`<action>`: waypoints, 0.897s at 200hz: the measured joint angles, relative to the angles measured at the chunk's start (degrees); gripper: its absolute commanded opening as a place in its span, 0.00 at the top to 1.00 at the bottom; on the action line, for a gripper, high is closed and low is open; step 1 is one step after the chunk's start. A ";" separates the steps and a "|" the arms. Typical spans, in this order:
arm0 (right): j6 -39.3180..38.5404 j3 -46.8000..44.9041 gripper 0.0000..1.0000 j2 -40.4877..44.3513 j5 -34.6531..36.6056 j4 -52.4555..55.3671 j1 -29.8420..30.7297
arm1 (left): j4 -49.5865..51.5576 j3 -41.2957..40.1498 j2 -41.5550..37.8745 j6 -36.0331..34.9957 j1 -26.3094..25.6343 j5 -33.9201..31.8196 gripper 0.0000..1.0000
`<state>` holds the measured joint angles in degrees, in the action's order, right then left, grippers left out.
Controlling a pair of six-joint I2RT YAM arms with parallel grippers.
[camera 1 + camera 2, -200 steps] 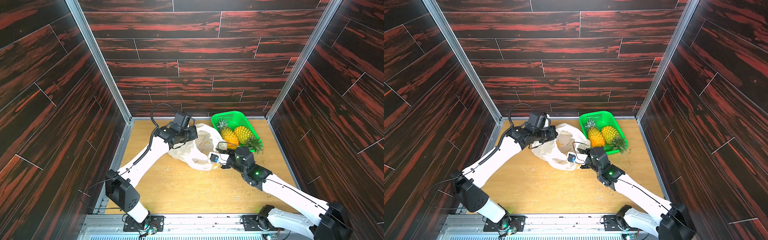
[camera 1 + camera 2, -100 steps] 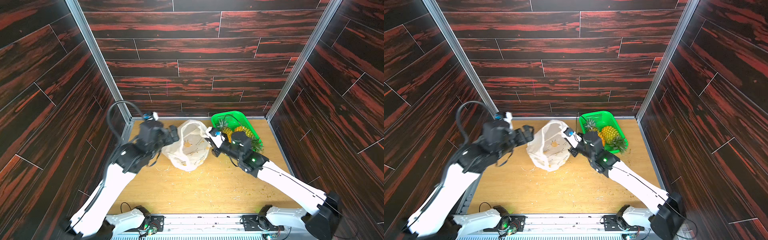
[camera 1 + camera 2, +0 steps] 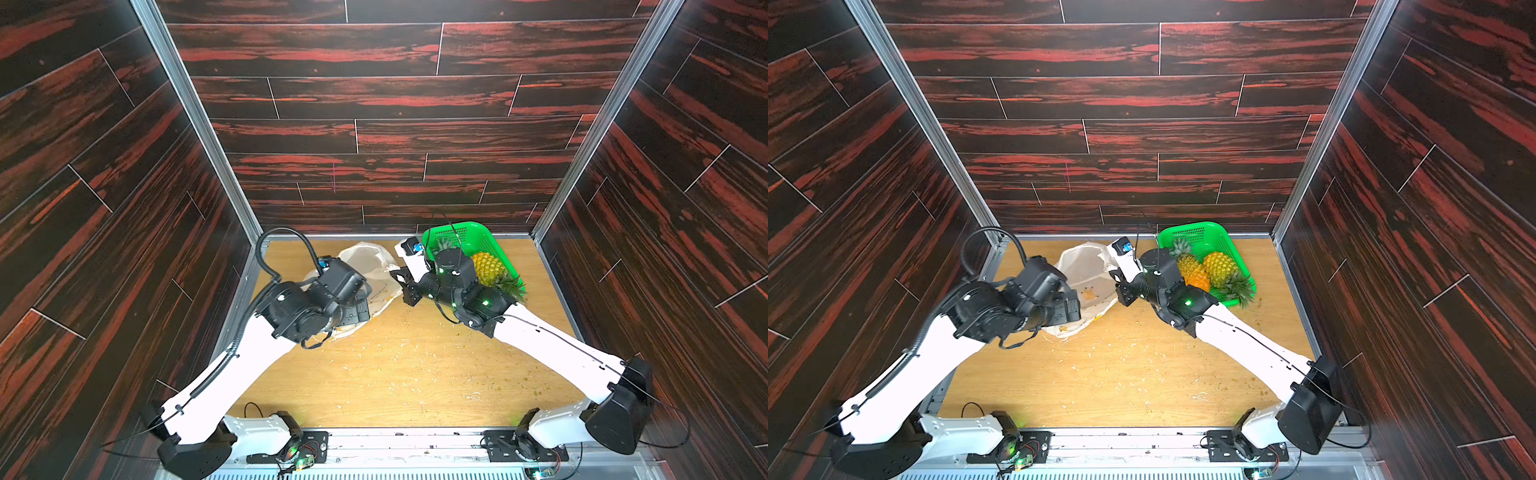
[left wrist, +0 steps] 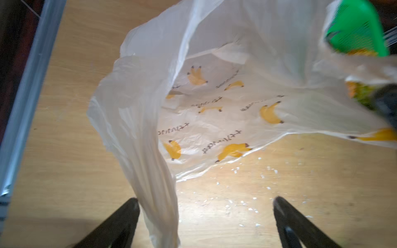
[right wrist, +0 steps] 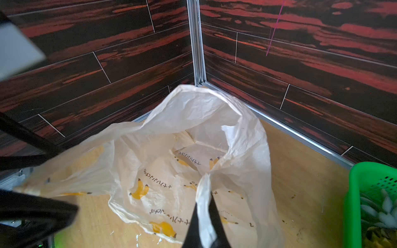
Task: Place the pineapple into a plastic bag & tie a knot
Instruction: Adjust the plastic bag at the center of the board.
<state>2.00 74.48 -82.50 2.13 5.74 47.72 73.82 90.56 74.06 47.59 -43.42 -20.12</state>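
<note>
The plastic bag (image 3: 374, 262) (image 3: 1084, 270), white with yellow banana prints, lies mouth-open on the table between my two arms. My right gripper (image 5: 204, 198) (image 3: 1123, 291) is shut on one bunched handle strap of the bag (image 5: 171, 171). My left gripper (image 4: 206, 200) (image 3: 357, 309) stands wide open over the table, and the other strap of the bag (image 4: 225, 96) hangs loose between its fingers, close to one finger (image 4: 133, 204). Two pineapples (image 3: 1194, 272) (image 3: 1219, 264) lie in the green basket (image 3: 1204, 232). No knot is in view.
The green basket (image 3: 478, 235) sits at the back right against the wall, right behind my right wrist. Dark wood-patterned walls close in the back and both sides. Small white and yellow crumbs lie scattered across the wooden tabletop (image 3: 415, 374).
My left gripper has opened and let go of its strap, which now hangs loose. Both arms rose and spread the bag. The right gripper has closed on its strap, farther back.
</note>
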 measured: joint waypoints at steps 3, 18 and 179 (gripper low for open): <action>0.11 0.00 1.00 0.00 0.04 0.09 0.13 | 0.44 0.00 0.31 -0.11 0.00 -0.39 0.00; 0.57 0.00 1.00 0.00 0.44 0.39 0.48 | 3.52 0.50 2.19 -1.03 -0.04 -3.13 0.00; 7.34 -7.30 1.00 4.44 -5.44 -1.16 -8.11 | -16.13 -10.49 -2.95 -9.84 6.51 0.52 1.00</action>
<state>9.34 67.18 -78.06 -3.31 4.58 39.62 57.69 80.07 71.11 37.76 -36.91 -19.59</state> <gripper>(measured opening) 0.047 0.054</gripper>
